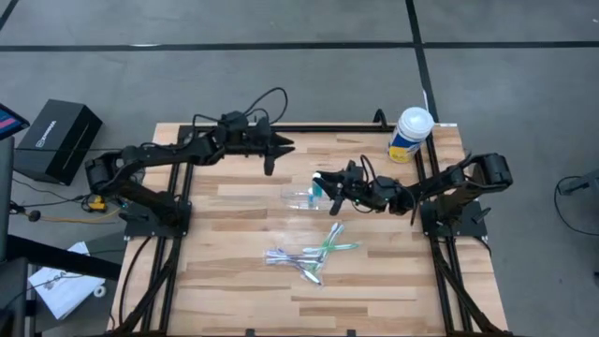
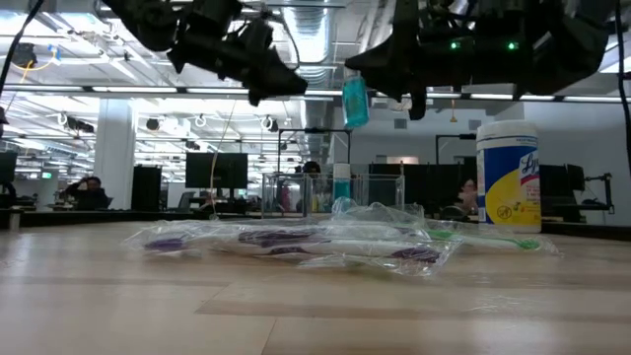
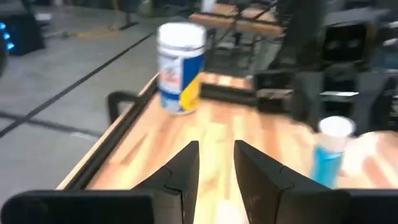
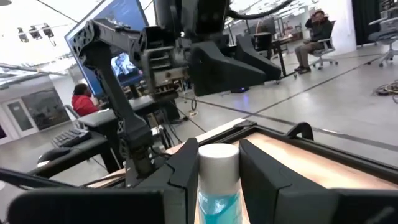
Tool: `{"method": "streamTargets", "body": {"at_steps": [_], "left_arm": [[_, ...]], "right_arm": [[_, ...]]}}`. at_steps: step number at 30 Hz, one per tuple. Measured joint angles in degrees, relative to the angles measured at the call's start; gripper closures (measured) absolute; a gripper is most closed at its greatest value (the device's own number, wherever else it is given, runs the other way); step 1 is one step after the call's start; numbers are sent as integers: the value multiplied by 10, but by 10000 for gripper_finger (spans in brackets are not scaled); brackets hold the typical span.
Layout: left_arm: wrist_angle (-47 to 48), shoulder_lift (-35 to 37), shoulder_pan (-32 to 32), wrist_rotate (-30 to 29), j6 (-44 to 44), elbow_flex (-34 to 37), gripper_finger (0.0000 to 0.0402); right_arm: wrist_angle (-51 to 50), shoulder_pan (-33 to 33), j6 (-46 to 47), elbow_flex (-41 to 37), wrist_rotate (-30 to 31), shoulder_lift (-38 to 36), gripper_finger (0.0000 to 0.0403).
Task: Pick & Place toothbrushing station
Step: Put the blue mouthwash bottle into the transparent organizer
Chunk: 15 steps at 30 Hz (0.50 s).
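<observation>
Blue tube (image 4: 219,198), white cap; yellow-and-blue canister (image 1: 410,135).

table (image 1: 374,290): pale wood planks, smooth, light sheen
cup (image 1: 298,197): clear plastic, glossy
toothbrushes (image 1: 309,256): thin plastic, in clear crinkled glossy wrappers
tube (image 2: 355,100): translucent blue plastic, smooth white cap
canister (image 1: 410,135): glossy printed label, white plastic lid
right gripper (image 4: 219,163): dark matt plastic fingers
</observation>
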<state>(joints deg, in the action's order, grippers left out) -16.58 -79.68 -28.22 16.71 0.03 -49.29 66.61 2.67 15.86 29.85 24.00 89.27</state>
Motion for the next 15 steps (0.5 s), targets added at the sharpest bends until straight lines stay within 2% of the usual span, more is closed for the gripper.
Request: {"method": "streamTargets", "body": {"at_steps": [6, 10, 15], "left_arm": [[-4, 0, -39, -9, -7, 34, 270], [-6, 0, -40, -13, -3, 61, 248], [-47, 0, -37, -50, 10, 105, 234]], "right_arm": [[0, 19, -15, 2, 1, 0, 321], [0, 18, -22, 2, 8, 0, 321], [-10, 14, -28, 2, 6, 0, 321]]}}
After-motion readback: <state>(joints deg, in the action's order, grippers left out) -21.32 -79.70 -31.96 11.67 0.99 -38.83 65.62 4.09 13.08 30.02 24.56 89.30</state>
